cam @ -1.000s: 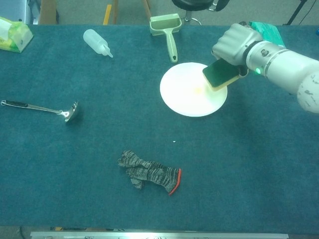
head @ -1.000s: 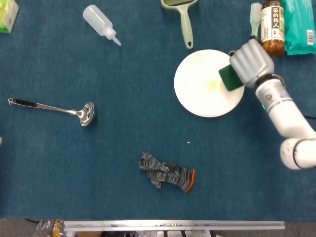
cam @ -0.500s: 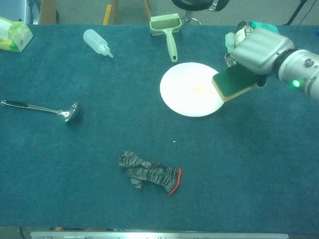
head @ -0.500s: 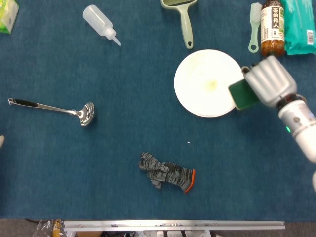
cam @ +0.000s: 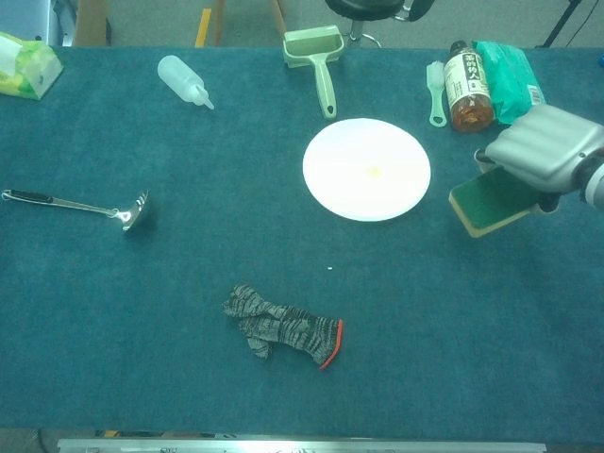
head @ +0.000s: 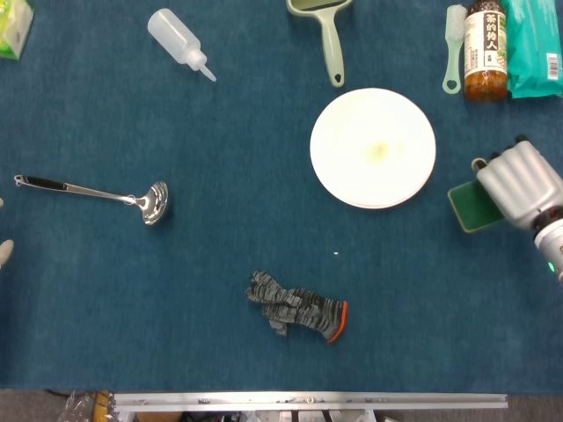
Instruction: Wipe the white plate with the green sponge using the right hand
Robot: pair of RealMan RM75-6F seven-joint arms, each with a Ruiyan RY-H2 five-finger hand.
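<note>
The white plate (head: 372, 147) (cam: 366, 169) lies right of the table's middle, with a faint yellowish spot at its centre. My right hand (head: 519, 184) (cam: 545, 150) is to the right of the plate and apart from it. It grips the green sponge (head: 471, 206) (cam: 491, 201), whose green face points up. In the chest view the sponge shows a yellow underside edge. A pale bit of my left hand (head: 4, 252) shows at the far left edge of the head view; its fingers cannot be read.
A grey glove (head: 296, 306) lies near the front. A metal ladle (head: 97, 193) is on the left. At the back stand a squeeze bottle (head: 179, 40), a green dustpan (head: 326, 31), a small brush (head: 453, 44), a tea bottle (head: 485, 46) and a teal packet (head: 533, 44).
My right hand has carried the sponge off the plate, moving right and toward the front, from over the plate's right part to beside it. The plate now lies uncovered.
</note>
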